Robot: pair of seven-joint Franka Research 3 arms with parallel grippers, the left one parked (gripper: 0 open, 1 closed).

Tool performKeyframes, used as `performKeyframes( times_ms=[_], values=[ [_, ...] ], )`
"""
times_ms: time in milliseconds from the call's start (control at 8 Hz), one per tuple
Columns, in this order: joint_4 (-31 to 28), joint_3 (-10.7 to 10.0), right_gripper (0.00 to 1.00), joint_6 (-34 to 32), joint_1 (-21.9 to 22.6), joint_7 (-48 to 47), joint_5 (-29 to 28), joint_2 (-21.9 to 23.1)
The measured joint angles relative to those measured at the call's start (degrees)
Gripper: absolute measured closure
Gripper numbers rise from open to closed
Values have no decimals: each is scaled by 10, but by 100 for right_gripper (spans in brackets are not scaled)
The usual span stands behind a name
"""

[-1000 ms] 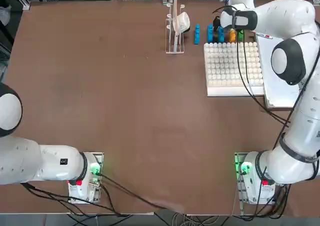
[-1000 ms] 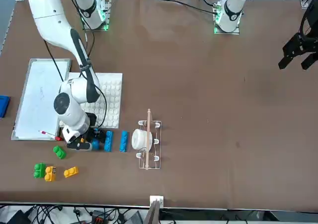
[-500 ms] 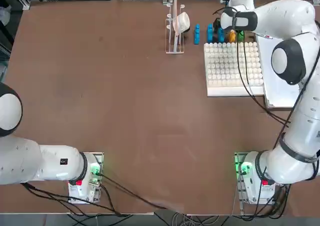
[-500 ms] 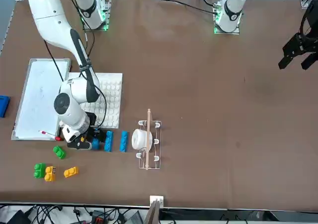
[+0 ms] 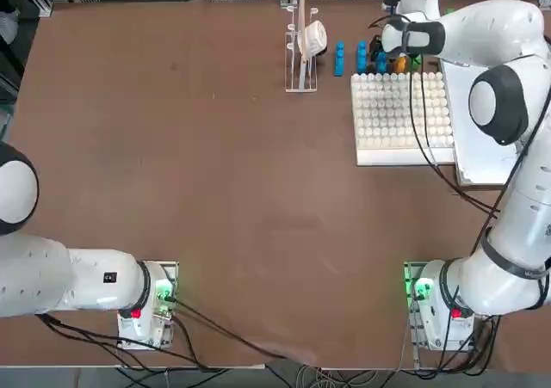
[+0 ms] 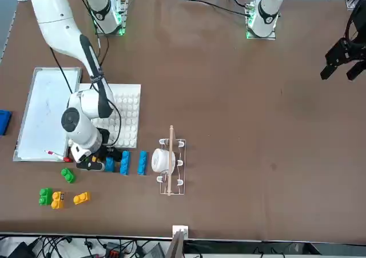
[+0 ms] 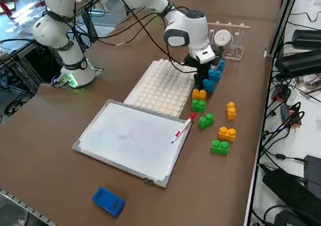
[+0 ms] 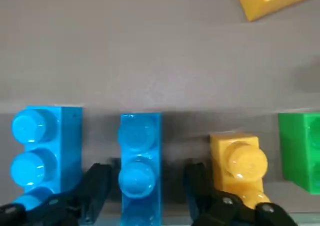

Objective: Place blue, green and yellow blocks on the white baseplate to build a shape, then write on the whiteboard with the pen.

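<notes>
We see the right gripper (image 8: 145, 196) low at the far edge of the white baseplate (image 5: 401, 117), its fingers (image 8: 97, 183) parted widely on either side of a blue block (image 8: 140, 161), though from here we cannot tell whether they touch it. Another blue block (image 8: 42, 153) and a yellow one (image 8: 239, 161) sit just beside. The pen (image 7: 183, 127) lies on the whiteboard (image 7: 133, 138).

You've got bright blue blocks (image 8: 140, 166), an orange-yellow block (image 8: 239, 162) and a green block (image 8: 300, 151) on the dark brown table (image 5: 215, 164), beside the studded white baseplate (image 5: 400, 117), the grey-framed whiteboard (image 7: 131, 138) and red-tipped white pen (image 7: 182, 128).
</notes>
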State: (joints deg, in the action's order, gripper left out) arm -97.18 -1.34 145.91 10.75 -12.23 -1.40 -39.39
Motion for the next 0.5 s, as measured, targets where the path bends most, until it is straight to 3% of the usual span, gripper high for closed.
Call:
performKeyframes(
  times_ms=[125, 375, 500],
  values=[
    [0, 0, 37, 0, -1, 0, 0, 1],
    [0, 0, 58, 0, -1, 1, 0, 1],
    [0, 0, 59, -2, 0, 2, 0, 2]
  ],
)
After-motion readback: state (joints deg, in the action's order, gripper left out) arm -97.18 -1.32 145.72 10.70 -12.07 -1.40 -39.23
